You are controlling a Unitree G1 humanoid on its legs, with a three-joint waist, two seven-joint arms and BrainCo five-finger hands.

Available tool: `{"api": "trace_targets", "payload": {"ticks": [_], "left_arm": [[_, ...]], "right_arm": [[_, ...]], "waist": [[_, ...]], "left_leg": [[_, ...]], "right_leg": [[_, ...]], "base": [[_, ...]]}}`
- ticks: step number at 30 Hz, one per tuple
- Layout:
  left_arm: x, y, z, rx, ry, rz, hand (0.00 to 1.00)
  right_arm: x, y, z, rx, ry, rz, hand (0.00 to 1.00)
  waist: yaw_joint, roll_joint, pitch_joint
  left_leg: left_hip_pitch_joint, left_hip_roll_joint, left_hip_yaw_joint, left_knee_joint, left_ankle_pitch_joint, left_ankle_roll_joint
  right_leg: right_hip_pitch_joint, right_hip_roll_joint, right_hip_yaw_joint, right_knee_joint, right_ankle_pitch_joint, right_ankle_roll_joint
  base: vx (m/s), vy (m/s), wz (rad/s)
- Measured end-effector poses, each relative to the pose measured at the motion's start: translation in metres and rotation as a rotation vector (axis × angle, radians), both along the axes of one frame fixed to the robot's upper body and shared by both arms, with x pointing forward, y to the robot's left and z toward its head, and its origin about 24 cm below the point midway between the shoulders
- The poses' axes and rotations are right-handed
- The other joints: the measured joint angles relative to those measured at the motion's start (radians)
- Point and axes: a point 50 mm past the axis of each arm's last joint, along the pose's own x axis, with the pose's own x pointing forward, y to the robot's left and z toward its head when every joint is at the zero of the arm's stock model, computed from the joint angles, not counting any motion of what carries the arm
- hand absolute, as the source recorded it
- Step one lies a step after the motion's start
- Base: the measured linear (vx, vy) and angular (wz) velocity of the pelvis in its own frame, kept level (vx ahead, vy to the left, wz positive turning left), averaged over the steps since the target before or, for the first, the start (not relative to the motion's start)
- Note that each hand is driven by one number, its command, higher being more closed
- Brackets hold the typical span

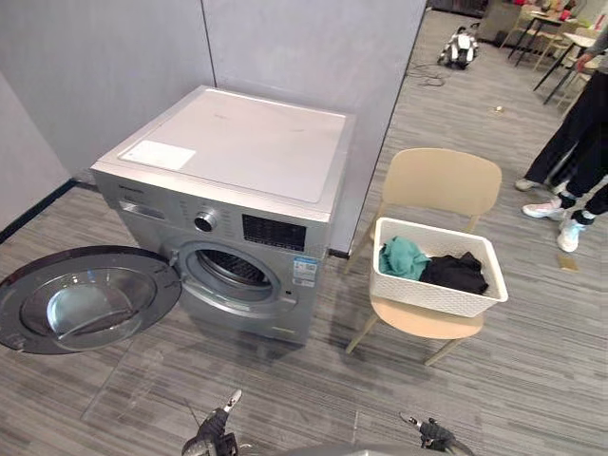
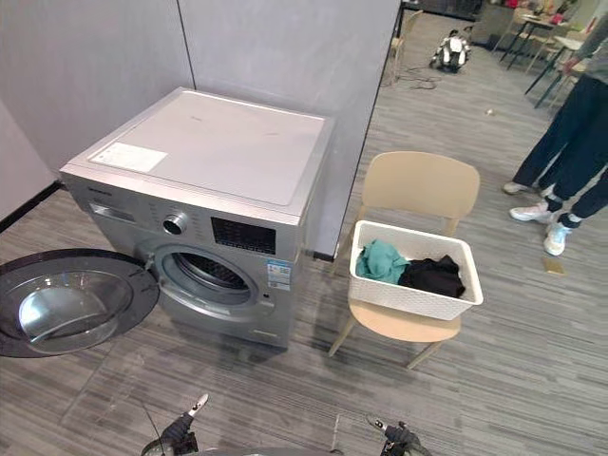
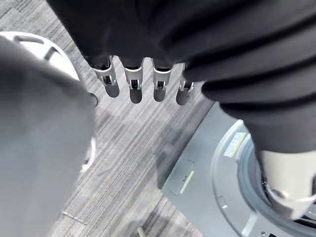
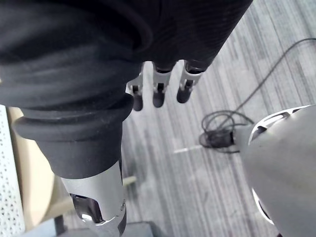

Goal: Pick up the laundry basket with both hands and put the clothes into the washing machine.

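Far left: logged round washer door (image 1: 85,299) swung wide, low over the floor. Next along, silver front-load washing machine (image 1: 237,142) with unobstructed drum mouth (image 1: 233,271). Right of that, well apart from both hands: white laundry basket (image 1: 427,296) on seat of beige chair (image 1: 442,180), holding teal garment (image 1: 404,256) and black garment (image 1: 456,274) side by side. Far right: person (image 1: 579,133) standing near the chair. Read left hand (image 3: 133,79) and right hand (image 4: 158,91) as released, straight-fingered, grasping nothing. Pickup judged not yet begun. Risks from here: clipping the open door while turning toward the drum; tipping the basket off the seat through an uneven two-handed lift; catching the chair back; spilling garments short of the drum mouth.
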Motion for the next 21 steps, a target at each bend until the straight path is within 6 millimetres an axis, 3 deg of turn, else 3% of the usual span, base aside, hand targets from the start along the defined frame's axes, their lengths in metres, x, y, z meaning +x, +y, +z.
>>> {"api": "trace_targets", "payload": {"ticks": [1, 3, 5, 6, 8, 9, 10, 11, 12, 15, 16, 19, 20, 21], "left_arm": [[0.002, -0.001, 0.001, 0.004, -0.013, 0.002, 0.0], [0.004, -0.003, 0.001, 0.003, -0.025, 0.003, 0.0], [0.004, -0.017, -0.001, -0.033, -0.03, 0.008, 0.0], [0.001, -0.024, -0.003, -0.062, -0.025, 0.031, 0.0], [-0.004, -0.022, -0.004, -0.063, -0.015, 0.045, 0.0], [-0.008, -0.02, -0.004, -0.059, -0.006, 0.056, 0.0], [-0.013, -0.015, -0.005, -0.053, 0.006, 0.088, 0.0], [-0.025, -0.012, -0.006, -0.054, 0.034, 0.132, 0.0], [-0.037, -0.011, -0.008, -0.061, 0.068, 0.172, 0.0], [-0.065, -0.014, -0.012, -0.076, 0.147, 0.213, 0.0], [-0.066, -0.014, -0.012, -0.078, 0.152, 0.212, 0.0], [-0.052, -0.016, -0.011, -0.079, 0.123, 0.183, 0.0], [-0.045, -0.015, -0.01, -0.072, 0.106, 0.154, 0.0], [-0.034, -0.009, -0.008, -0.054, 0.084, 0.126, 0.0]], "right_arm": [[-0.001, -0.004, 0.001, -0.012, 0.002, -0.001, 0.0], [-0.006, -0.013, 0.001, -0.034, 0.015, -0.004, 0.0], [-0.013, -0.029, 0.004, -0.073, 0.031, -0.011, 0.0], [-0.01, -0.039, 0.007, -0.098, 0.024, -0.009, 0.0], [-0.006, -0.041, 0.008, -0.102, 0.014, -0.005, 0.0], [-0.005, -0.037, 0.007, -0.094, 0.014, 0.002, 0.0], [-0.003, -0.028, 0.005, -0.072, 0.01, 0.006, 0.0], [0.001, -0.022, 0.004, -0.051, 0.003, 0.014, 0.0], [0.005, -0.017, 0.004, -0.039, -0.009, 0.027, 0.0], [0.008, -0.009, 0.003, -0.031, -0.008, 0.083, 0.0], [0.008, -0.006, 0.003, -0.027, -0.006, 0.097, 0.0], [0.012, -0.003, 0.004, -0.032, -0.018, 0.149, 0.0], [0.013, -0.001, 0.004, -0.028, -0.02, 0.173, 0.0], [0.022, 0.003, 0.006, -0.031, -0.046, 0.224, 0.0]], "waist": [[0.006, 0.019, 0.012], [0.011, 0.037, 0.019], [0.016, 0.068, 0.027], [0.022, 0.092, 0.029], [0.039, 0.105, 0.033], [0.055, 0.105, 0.035], [0.068, 0.097, 0.041], [0.075, 0.074, 0.046], [0.079, 0.075, 0.05], [0.072, 0.085, 0.043], [0.072, 0.087, 0.04], [0.069, 0.087, 0.027], [0.069, 0.084, 0.025], [0.064, 0.06, 0.031]], "left_leg": [[-0.022, 0.036, -0.004, 0.076, -0.007, 0.025], [-0.064, 0.058, -0.025, 0.167, 0.008, 0.078], [-0.118, -0.002, -0.139, 0.221, -0.009, 0.06], [-0.129, -0.085, -0.203, 0.206, -0.042, 0.034], [-0.117, -0.195, -0.274, 0.091, -0.08, 0.039], [-0.091, -0.23, -0.314, 0.009, -0.101, 0.038], [-0.069, -0.266, -0.336, -0.027, -0.117, 0.017], [-0.057, -0.321, -0.413, -0.042, -0.138, 0.002], [-0.06, -0.351, -0.46, -0.03, -0.153, 0.028], [-0.02, -0.35, -0.431, -0.03, -0.172, 0.063], [-0.007, -0.351, -0.426, -0.043, -0.172, 0.063], [0.04, -0.348, -0.413, -0.103, -0.167, 0.062], [0.058, -0.348, -0.401, -0.116, -0.148, 0.08], [0.081, -0.352, -0.368, -0.102, -0.146, 0.082]], "right_leg": [[0.004, 0.016, 0.011, 0.0, -0.001, -0.006], [0.007, 0.018, 0.022, 0.002, -0.001, -0.007], [-0.012, -0.001, 0.061, 0.019, -0.001, -0.008], [-0.03, -0.016, 0.096, 0.026, -0.001, -0.008], [-0.065, -0.022, 0.151, 0.03, -0.001, -0.007], [-0.08, -0.017, 0.178, 0.03, 0.006, 0.001], [-0.08, -0.024, 0.205, 0.017, 0.018, 0.01], [-0.086, -0.028, 0.253, 0.003, 0.04, 0.003], [-0.086, -0.027, 0.287, 0.003, 0.05, 0.016], [-0.064, -0.025, 0.316, 0.002, 0.065, 0.011], [-0.059, -0.026, 0.318, 0.003, 0.064, 0.012], [-0.123, -0.022, 0.32, 0.164, -0.032, 0.028], [-0.19, -0.021, 0.321, 0.304, -0.096, 0.042], [-0.323, -0.032, 0.321, 0.577, -0.16, 0.124]], "base": [[-0.11, -0.071, -0.24], [-0.09, -0.055, -0.12], [-0.06, 0.063, -0.27], [-0.02, 0.127, -0.48], [-0.02, 0.137, -0.69], [-0.04, 0.118, -0.76], [-0.03, 0.1, -0.77], [-0.02, 0.123, -0.76], [-0.01, 0.134, -0.68], [0.06, 0.113, -0.38], [0.14, 0.091, -0.22], [0.17, 0.043, -0.17], [0.23, 0.009, -0.46], [0.29, -0.02, -0.49]]}}
